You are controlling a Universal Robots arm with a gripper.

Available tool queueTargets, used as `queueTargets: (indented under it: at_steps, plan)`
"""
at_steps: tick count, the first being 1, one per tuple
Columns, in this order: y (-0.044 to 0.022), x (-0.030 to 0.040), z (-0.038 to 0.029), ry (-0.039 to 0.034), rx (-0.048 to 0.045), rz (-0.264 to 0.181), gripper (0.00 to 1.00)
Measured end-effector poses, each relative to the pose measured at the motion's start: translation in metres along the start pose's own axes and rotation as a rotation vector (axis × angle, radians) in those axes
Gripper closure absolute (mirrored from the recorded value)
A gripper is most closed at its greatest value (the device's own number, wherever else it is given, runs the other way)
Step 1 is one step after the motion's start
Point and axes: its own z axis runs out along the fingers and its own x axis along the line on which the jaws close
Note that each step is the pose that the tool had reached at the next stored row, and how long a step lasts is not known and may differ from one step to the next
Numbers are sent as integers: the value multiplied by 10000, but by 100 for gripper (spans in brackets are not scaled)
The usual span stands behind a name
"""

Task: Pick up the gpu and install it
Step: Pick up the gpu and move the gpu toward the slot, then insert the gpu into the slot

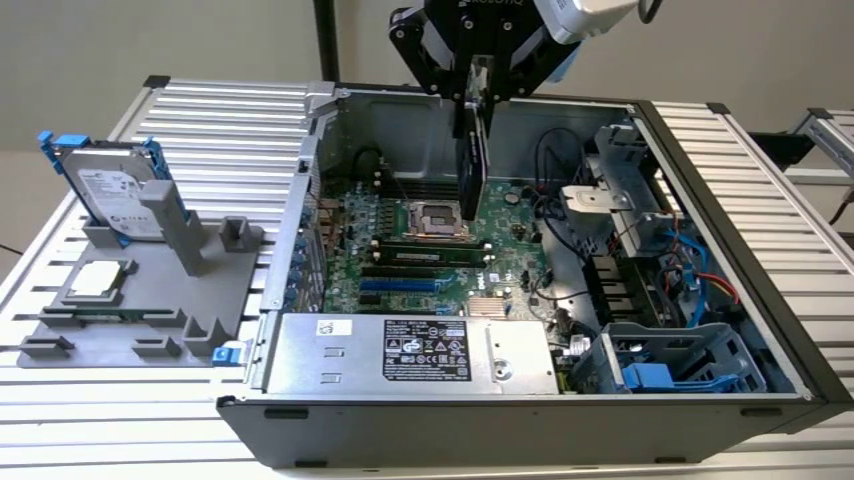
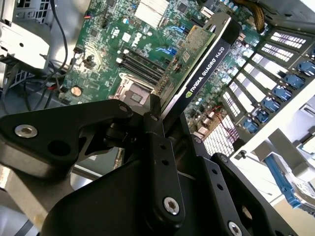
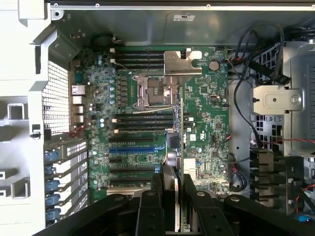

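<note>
The gripper [image 1: 474,92] has its jaws closed on the gpu [image 1: 470,150]. The card hangs on its edge above the motherboard [image 1: 514,230], in the far part of the open computer case [image 1: 534,430].

Top of gpu [image 1: 470,160] inside claw [image 1: 475,96] (arm [image 1: 483,22] cropped)

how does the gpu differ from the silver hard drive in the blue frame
The thin green and black gpu card hangs upright in the claw over the green motherboard; the silver hard drive in a blue frame leans in a grey stand beside the open black computer case, on the exterior view's left. The card is clamped; the drive is untouched. Both stand on edge.
</note>
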Motion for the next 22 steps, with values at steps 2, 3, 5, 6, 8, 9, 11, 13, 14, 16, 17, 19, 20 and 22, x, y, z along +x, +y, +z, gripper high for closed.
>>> queueTargets:
  at_steps: [2,3,5,6,8,9,11,13,14,16,17,19,20,22]
  plan:
    - [0,0,0,2,0,-4,100]
    - [0,0,0,4,-1,-41,100]
    - [1,1,0,11,-8,-170,100]
    - [1,1,0,15,-12,-248,100]
    - [0,1,0,24,-21,-418,100]
    - [0,1,0,29,-26,-508,100]
    - [0,1,0,40,-36,-705,100]
    - [0,1,0,52,-47,-925,100]
    - [0,1,0,58,-52,-1029,100]
    - [0,1,0,69,-63,-1229,100]
    - [0,1,0,73,-68,-1318,100]
    - [0,1,0,83,-77,-1492,100]
    - [0,1,0,88,-81,-1572,100]
    - [0,1,0,96,-88,-1731,100]
